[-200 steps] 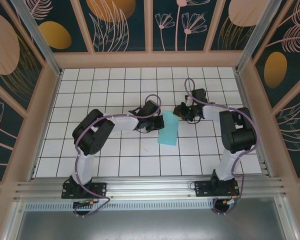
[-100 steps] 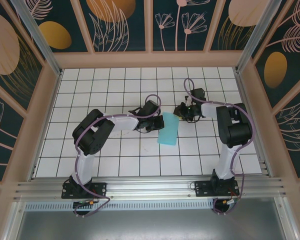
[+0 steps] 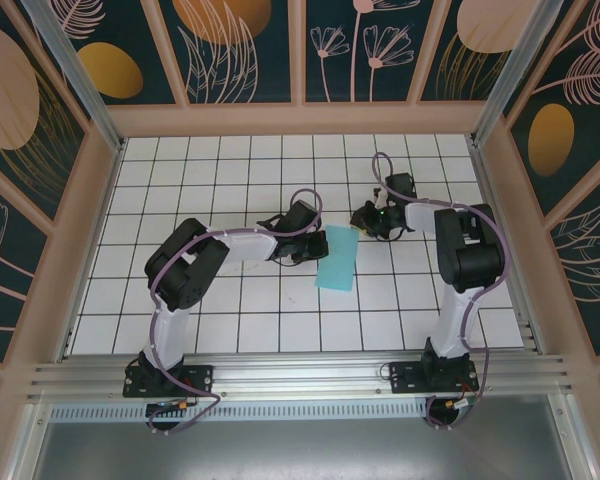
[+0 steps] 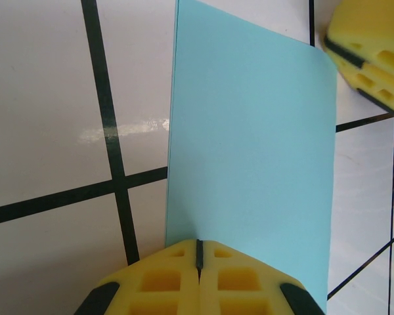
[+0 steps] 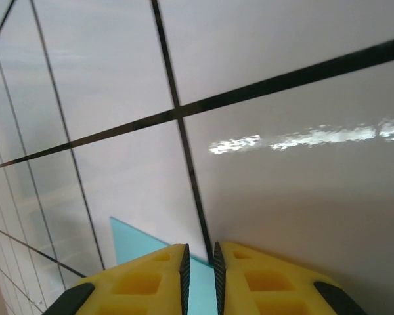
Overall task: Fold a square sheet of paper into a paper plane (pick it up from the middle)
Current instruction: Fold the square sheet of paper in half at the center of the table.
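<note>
My left gripper [image 4: 198, 252] was pressed together at the edge of the square sheet of paper [image 4: 249, 151] on the table [image 3: 230, 320]; I judged the barely parted right gripper [image 5: 200, 252] should take its corner low and slowly

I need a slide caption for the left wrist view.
Left gripper, shut, at the edge of the light cyan paper sheet on the white tiled table.

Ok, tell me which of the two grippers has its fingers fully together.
The left gripper: its yellow fingers meet with no gap, at the edge of the cyan paper. The right gripper has a narrow slit between its fingers.
</note>
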Motion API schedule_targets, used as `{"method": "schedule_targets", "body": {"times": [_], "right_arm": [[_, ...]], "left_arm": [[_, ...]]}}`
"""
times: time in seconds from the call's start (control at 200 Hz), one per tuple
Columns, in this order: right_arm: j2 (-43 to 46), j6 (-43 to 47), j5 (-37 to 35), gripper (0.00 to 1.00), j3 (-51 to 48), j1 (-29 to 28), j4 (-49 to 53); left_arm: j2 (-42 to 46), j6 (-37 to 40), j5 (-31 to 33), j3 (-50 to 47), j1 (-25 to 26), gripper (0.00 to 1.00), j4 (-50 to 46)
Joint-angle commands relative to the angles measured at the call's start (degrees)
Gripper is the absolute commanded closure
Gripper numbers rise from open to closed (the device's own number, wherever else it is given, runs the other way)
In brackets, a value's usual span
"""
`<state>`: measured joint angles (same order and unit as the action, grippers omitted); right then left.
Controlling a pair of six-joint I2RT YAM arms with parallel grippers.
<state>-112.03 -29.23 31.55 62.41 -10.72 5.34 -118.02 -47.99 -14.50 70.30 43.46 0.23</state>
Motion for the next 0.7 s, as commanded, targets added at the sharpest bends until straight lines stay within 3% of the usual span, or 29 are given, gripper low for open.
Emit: {"method": "schedule_targets", "body": {"times": [0.0, 0.295, 0.49, 0.696], "right_arm": [[-2.1, -0.3, -0.2, 0.78, 0.4, 0.2, 0.5], [2.3, 0.8, -1.3, 0.78, 3.1, 0.4, 4.2], [8.2, -1.0, 2.8, 0.77, -0.4, 0.0, 1.0], [5.9, -0.3, 6.3, 0.77, -4.0, -0.5, -1.5]], "left_arm": [[-2.0, 1.4, 1.2, -0.9, 0.3, 1.00, -4.5], [-1.4, 1.3, 1.5, -1.6, 0.3, 1.00, -4.4], [-1.1, 1.1, 1.5, -1.8, 0.3, 1.00, -4.2], [-1.4, 1.1, 1.2, -1.5, 0.3, 1.00, -4.1]]}}
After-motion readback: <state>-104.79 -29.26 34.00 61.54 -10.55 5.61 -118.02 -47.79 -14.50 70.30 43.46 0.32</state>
